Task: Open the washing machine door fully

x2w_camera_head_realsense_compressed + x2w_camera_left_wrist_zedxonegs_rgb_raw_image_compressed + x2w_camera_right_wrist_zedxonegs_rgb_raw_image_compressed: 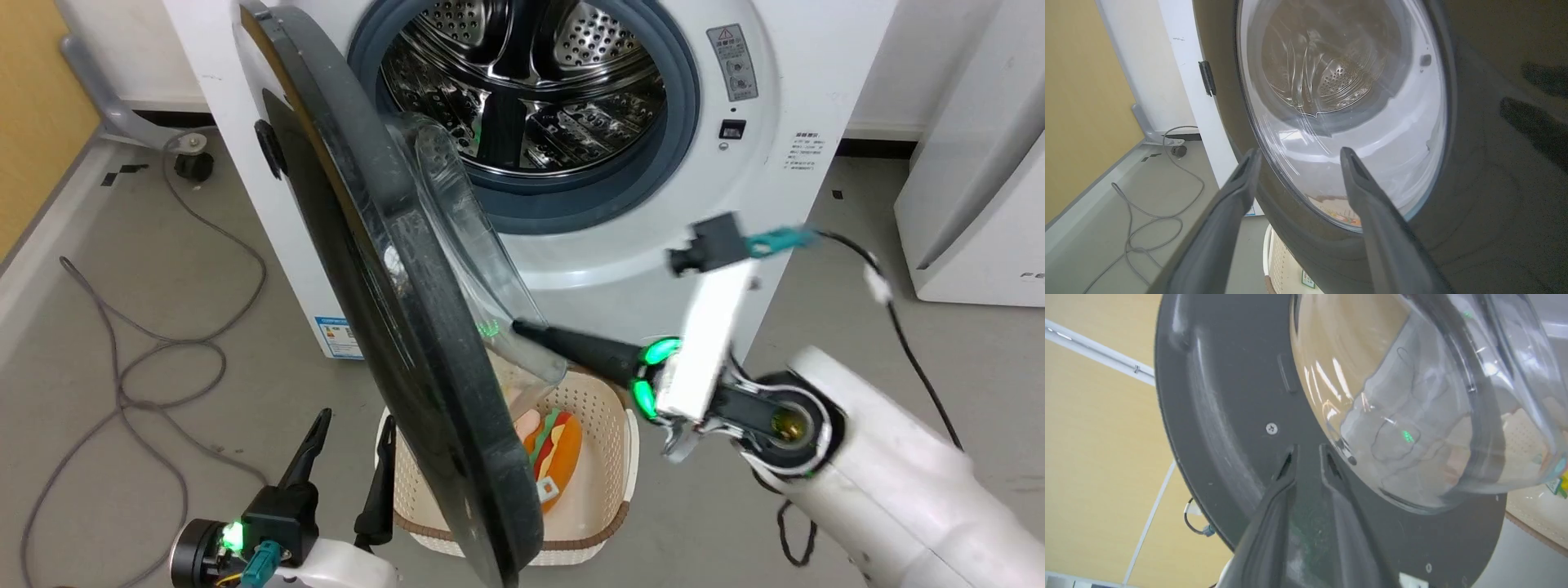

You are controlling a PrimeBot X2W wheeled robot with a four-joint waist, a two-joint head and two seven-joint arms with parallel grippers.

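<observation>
**Right tool** (1308, 451): two dark fingers close together with a narrow gap between them and nothing in it. The tips lie at the matte inner rim of the washing machine door (1229, 396), just beside the lower edge of the glass bowl (1412, 396) (contact cannot be confirmed). In the head view the right tool (522, 328) points toward the robot's left, its green-lit wrist behind it. The pale forearm (882, 482) rises from the lower right corner and bends sharply at the wrist.

**Left tool** (351, 445): fingers wide apart, holding nothing, pointing up from the lower left of the head view. It is on the outer side of the door, near the door's low edge. In its own wrist view the left tool (1298, 159) faces the glossy black outer face (1474, 183), one finger before the rim and the other before the glass.

**Washing machine door** (408, 327): hinged at the machine's left front edge. It is swung part-way out and stands nearly edge-on to the head camera, between the two tools. The bowl (465, 220) bulges toward the right arm.

**Drum mouth** (531, 82): uncovered, steel, with a grey ring.

**Basket** (600, 490): cream, on the floor before the machine and partly behind the door, holding a plush hot dog.

**Cable** (163, 351): grey, looped on the floor toward the left wall.
</observation>
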